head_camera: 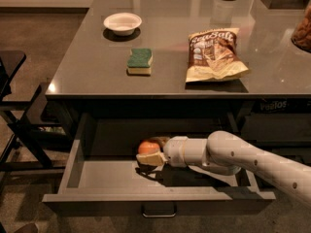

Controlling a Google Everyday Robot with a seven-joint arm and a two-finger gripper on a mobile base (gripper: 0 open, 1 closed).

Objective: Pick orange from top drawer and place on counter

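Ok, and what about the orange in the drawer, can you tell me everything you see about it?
The orange is small, round and smooth, bright orange with a slight shine. It is inside the open top drawer, towards the back, near the middle. The gripper is right against its front and lower side, hiding that part, so only its top shows. Whether it rests on the drawer floor or is lifted cannot be told.

The arm is a thick, smooth white tube of rounded segments dotted with small dark screw holes, narrowing to a cylindrical wrist with a pale yellowish ring, and ends in a cream-coloured gripper inside the top drawer.
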